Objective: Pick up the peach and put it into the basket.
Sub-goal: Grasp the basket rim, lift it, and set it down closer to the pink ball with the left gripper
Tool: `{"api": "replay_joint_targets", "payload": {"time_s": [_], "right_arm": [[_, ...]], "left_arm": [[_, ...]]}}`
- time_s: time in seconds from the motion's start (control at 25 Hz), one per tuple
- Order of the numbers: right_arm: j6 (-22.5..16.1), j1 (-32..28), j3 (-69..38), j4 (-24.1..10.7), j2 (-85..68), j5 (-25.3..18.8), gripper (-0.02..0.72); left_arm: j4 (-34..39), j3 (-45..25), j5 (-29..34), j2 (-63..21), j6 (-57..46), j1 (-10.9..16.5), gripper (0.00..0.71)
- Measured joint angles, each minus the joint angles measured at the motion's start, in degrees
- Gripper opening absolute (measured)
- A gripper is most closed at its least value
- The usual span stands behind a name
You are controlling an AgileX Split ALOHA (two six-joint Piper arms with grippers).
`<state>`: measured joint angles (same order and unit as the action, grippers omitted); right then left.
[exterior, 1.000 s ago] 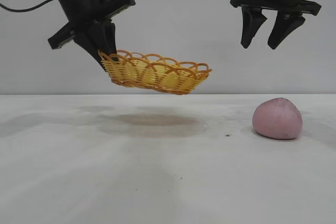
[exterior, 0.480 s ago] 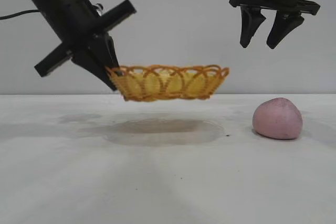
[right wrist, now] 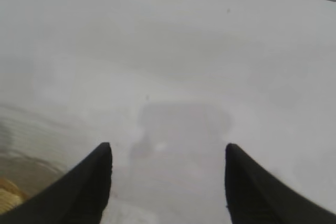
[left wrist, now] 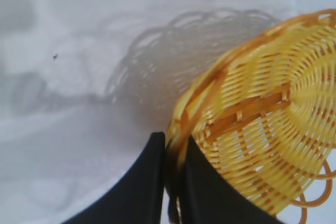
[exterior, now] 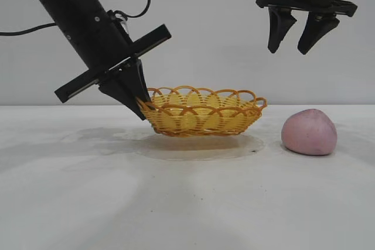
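The yellow-orange wicker basket (exterior: 202, 111) hangs just above the white table at centre, level and empty. My left gripper (exterior: 142, 111) is shut on the basket's left rim, the arm slanting down from the upper left. In the left wrist view the fingers (left wrist: 149, 182) pinch the rim of the basket (left wrist: 262, 124). The pink-mauve peach (exterior: 309, 132) lies on the table right of the basket, apart from it. My right gripper (exterior: 290, 49) hangs open and empty high above the peach; its wrist view (right wrist: 168, 153) shows only bare table between the spread fingers.
The white table (exterior: 187, 203) stretches wide in front of the basket and peach. A grey wall stands behind. A small dark speck (exterior: 254, 150) lies between basket and peach.
My left gripper has lowered the basket down and to the right, from hanging tilted in the air to hanging level just above the table. The right gripper and the peach have not moved.
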<state>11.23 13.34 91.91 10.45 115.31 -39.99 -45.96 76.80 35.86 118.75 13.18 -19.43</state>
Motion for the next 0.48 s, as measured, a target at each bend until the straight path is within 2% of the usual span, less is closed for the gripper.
{"api": "replay_joint_targets", "payload": {"time_s": [0.16,0.44,0.48], "right_arm": [[0.0,0.0,0.0,0.1,0.0,0.0,0.404],[0.0,0.0,0.0,0.1,0.0,0.0,0.404],[0.0,0.0,0.0,0.1,0.0,0.0,0.404]], "left_arm": [[3.4,0.0,0.3,0.1,-4.2,0.0,0.000],[4.9,0.0,1.6,1.4,-5.9,0.0,0.000],[4.9,0.0,1.7,1.4,-5.9,0.0,0.071]]}}
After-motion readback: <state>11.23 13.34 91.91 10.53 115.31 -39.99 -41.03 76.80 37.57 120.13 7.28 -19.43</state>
